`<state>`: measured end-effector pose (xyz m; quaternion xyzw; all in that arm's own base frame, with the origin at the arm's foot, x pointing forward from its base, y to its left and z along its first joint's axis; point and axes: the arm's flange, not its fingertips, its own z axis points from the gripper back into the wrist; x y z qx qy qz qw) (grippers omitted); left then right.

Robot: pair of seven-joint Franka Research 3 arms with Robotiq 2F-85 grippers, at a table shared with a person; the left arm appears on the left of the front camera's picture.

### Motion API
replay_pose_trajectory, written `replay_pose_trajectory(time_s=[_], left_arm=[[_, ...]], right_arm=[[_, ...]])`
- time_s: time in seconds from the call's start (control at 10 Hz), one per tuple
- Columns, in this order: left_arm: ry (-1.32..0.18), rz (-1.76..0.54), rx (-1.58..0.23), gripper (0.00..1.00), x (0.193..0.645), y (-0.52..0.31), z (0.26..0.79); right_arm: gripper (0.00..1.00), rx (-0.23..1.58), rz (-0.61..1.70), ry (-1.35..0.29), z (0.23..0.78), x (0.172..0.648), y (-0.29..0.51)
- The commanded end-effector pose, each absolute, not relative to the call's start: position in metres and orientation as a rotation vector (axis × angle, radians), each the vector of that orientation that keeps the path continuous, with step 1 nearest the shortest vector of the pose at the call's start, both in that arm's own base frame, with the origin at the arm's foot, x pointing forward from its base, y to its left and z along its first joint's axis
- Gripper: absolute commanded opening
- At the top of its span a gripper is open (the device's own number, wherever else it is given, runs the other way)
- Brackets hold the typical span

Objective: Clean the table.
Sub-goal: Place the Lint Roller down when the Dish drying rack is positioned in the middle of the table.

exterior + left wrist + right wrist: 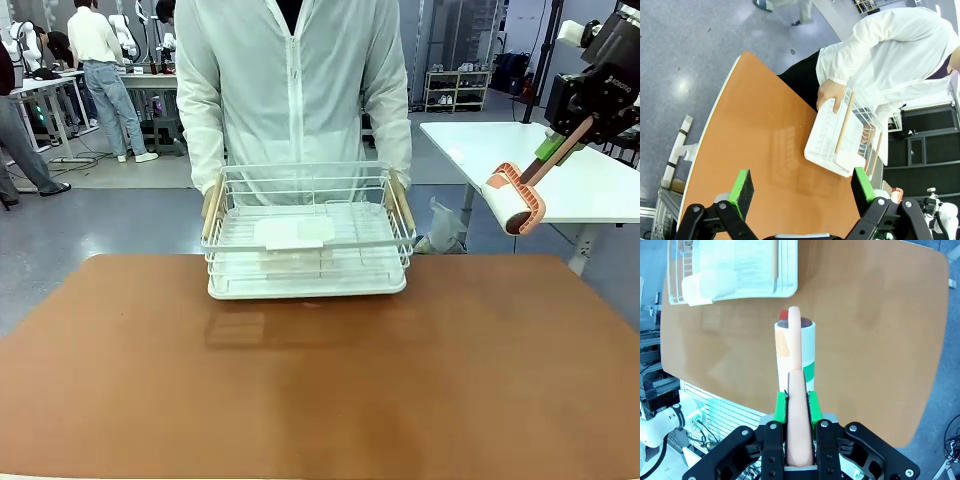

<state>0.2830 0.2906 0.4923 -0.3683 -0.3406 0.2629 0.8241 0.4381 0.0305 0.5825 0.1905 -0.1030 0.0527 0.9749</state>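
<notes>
Right hand [799, 402] grips lint roller [795, 347] above table [875, 330].

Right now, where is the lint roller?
The lint roller is held up at the front view's right side by the right gripper, above the table, right of the wire basket.

Right fingers [786, 402] clamped, left [802, 187] apart

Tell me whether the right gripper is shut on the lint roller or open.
Shut on it. The right gripper has its green pads pressed against both sides of the lint roller handle, and in the front view the roller hangs in the air, clear of the table.
</notes>
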Motion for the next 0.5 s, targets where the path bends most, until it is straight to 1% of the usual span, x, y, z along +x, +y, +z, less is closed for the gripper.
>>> replay_pose_trajectory(time_s=[0.0,0.4], left_arm=[[-0.747,0.536,-0.802,1.00,0.2830,0.2943,0.4912],[-0.747,0.536,-0.802,1.00,0.2830,0.2943,0.4912]], right_arm=[[0.21,0.368,0.084,-0.195,0.5890,0.4384,0.0332],[0.21,0.368,0.084,-0.195,0.5890,0.4384,0.0332]])
